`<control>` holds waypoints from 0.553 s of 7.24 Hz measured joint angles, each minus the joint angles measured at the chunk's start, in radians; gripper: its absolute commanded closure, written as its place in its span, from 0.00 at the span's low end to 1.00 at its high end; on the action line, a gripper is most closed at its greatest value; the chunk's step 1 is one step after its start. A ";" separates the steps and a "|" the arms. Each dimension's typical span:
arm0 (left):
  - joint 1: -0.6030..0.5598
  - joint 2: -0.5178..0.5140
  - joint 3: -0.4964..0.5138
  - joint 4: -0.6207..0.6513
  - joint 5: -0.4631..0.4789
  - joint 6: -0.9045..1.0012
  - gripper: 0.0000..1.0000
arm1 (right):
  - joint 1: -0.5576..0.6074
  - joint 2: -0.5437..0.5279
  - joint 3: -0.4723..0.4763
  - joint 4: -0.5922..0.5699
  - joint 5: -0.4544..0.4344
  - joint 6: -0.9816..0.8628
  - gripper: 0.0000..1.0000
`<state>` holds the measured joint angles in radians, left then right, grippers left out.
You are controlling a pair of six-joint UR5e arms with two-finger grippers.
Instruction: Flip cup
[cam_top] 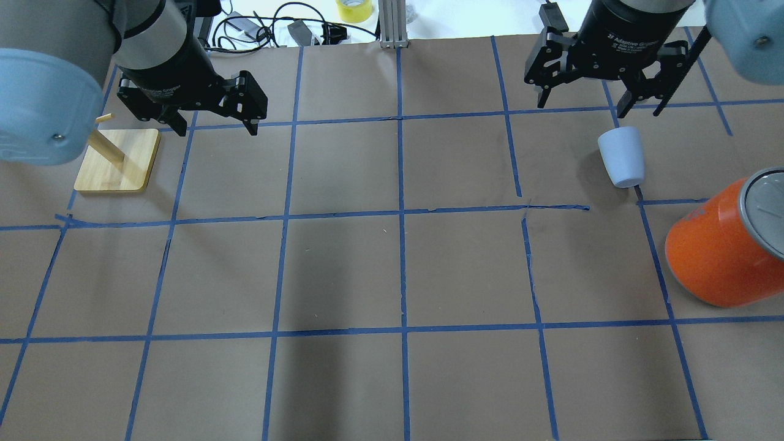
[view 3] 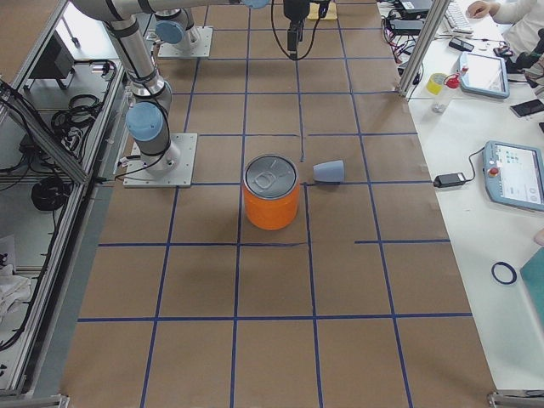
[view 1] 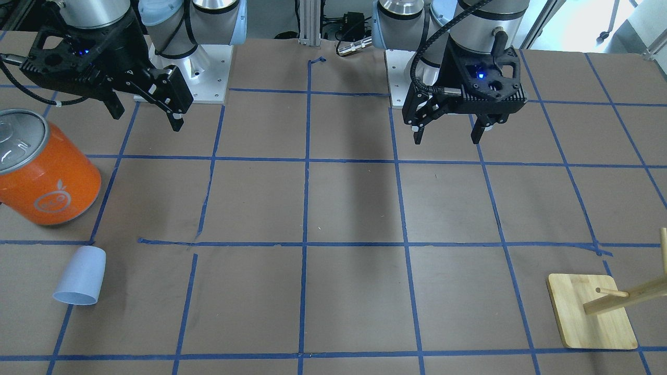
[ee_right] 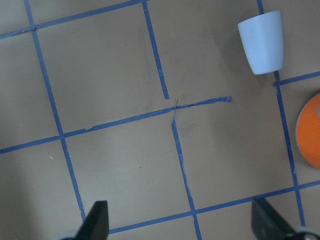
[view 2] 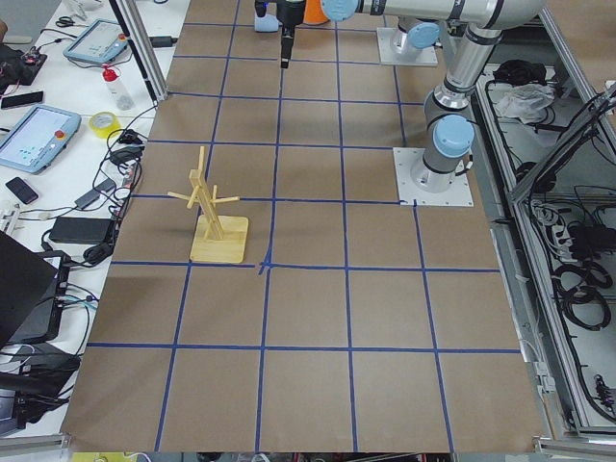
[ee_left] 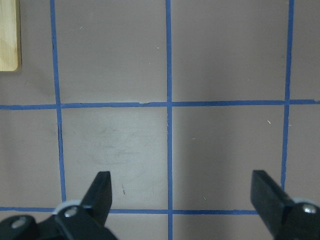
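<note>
Likely robotics lab: taped table (view 2: pixel 308 308), teach pendants (view 3: pixel 514 174)

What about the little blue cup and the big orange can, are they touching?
Apart. The front-facing view shows bare brown table and a blue tape line between the cup and the orange can; the overhead view shows the same gap.

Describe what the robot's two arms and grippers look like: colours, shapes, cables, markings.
The left arm and right arm are silver tubes with pale blue joint caps. The left gripper and right gripper are black, two-fingered, with white lettering, a blue light on each mount and black cables.
</note>
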<state>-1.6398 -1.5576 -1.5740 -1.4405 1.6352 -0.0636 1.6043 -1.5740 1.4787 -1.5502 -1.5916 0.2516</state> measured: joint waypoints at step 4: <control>0.000 0.001 0.000 0.000 0.000 -0.001 0.00 | 0.000 0.023 0.004 -0.080 0.003 -0.087 0.00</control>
<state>-1.6398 -1.5571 -1.5739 -1.4404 1.6352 -0.0651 1.6047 -1.5506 1.4822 -1.6300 -1.5890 0.1641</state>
